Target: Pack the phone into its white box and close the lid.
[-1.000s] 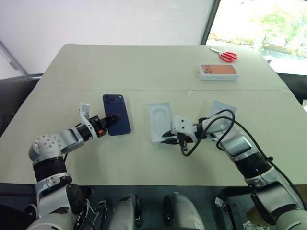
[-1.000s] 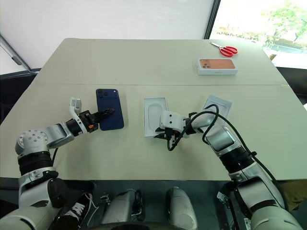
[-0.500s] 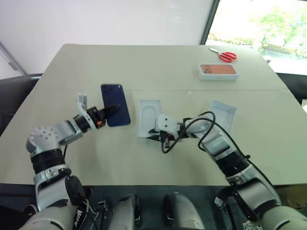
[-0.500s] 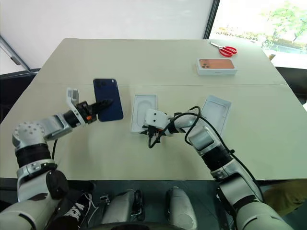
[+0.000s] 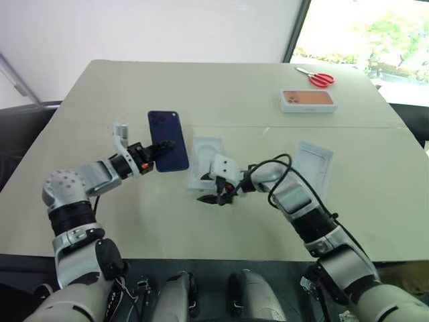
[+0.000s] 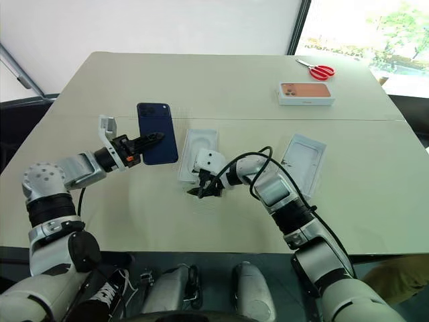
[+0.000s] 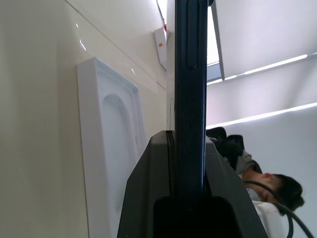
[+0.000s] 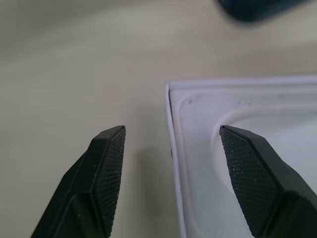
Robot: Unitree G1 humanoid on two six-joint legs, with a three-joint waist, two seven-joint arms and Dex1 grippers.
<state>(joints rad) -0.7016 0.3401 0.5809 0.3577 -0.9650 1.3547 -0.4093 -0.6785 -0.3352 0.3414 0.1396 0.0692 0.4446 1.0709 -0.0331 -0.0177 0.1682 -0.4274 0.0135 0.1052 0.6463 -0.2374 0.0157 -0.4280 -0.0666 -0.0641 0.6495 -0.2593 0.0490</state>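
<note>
My left gripper (image 5: 159,147) is shut on the left long side of the dark navy phone (image 5: 168,139), holding it off the table; the left wrist view has the phone (image 7: 190,74) edge-on between the fingers. Just right of it lies the white box (image 5: 204,159), open side up, with a white insert with a rounded recess in it. My right gripper (image 5: 213,196) stands open at the box's near end. One finger (image 8: 109,173) is over the table and the other over the insert. The lid (image 5: 312,165) lies inside up further right.
A box with an orange phone picture (image 5: 307,100) and red scissors (image 5: 316,78) lie at the far right of the beige table (image 5: 134,215). A person (image 7: 270,186) sits beyond the table in the left wrist view.
The right gripper slid the white box to the left toward the phone, then opened and let go of it. The left gripper raised the phone a little and moved it right.
</note>
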